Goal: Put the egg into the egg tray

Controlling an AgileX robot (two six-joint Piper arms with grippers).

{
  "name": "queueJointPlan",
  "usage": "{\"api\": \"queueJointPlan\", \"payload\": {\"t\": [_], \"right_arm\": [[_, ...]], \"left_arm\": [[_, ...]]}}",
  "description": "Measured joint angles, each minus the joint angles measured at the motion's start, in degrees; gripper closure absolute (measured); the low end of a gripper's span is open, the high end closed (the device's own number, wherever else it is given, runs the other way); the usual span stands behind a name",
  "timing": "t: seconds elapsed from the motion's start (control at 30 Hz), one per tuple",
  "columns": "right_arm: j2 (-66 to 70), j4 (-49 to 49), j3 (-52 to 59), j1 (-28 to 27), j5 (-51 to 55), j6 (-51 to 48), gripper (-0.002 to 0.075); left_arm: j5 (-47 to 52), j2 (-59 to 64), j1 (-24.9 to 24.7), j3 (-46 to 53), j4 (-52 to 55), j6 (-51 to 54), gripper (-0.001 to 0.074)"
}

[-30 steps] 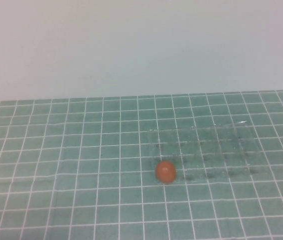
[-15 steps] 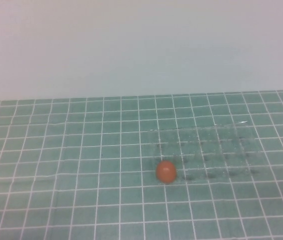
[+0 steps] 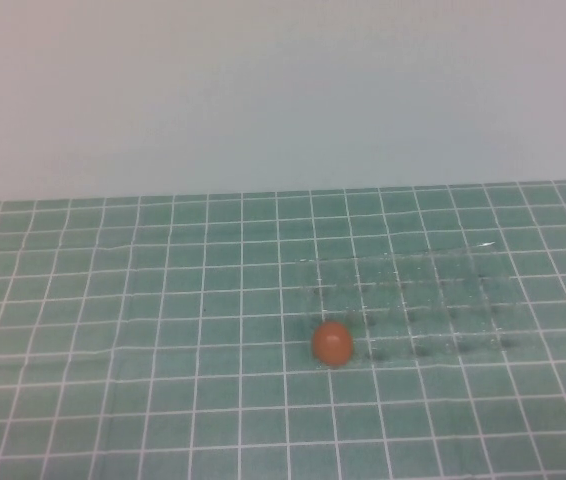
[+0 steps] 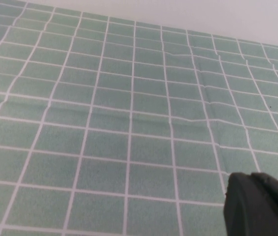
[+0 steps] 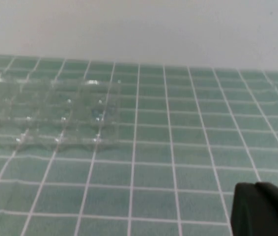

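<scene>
The orange-brown egg (image 3: 333,343) rests at the front left corner of the transparent egg tray (image 3: 413,300); I cannot tell whether it sits in a corner cup or just beside the rim. The tray also shows in the right wrist view (image 5: 45,113), where the egg is out of view. Neither gripper shows in the high view. My left gripper (image 4: 259,206) shows only as a dark piece over bare mat, away from both things. My right gripper (image 5: 264,209) shows as a dark piece over the mat, well back from the tray.
A green mat with a white grid (image 3: 163,330) covers the table. A plain pale wall (image 3: 283,90) stands behind its far edge. The mat has slight creases (image 4: 203,118) in the left wrist view.
The right gripper showed at the right edge of the high view one second ago and has since drawn back out of it. The egg and the tray have not moved.
</scene>
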Motion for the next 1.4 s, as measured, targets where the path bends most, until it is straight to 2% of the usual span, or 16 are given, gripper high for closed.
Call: {"api": "queueJointPlan", "payload": {"t": [0.2, 1.4], "right_arm": [[0.00, -0.34, 0.00, 0.00, 6.69, 0.64, 0.0727], [0.00, -0.03, 0.00, 0.00, 6.93, 2.44, 0.0727]], "left_arm": [[0.00, 0.00, 0.00, 0.00, 0.00, 0.00, 0.0736], [0.00, 0.00, 0.00, 0.00, 0.00, 0.00, 0.0736]]}}
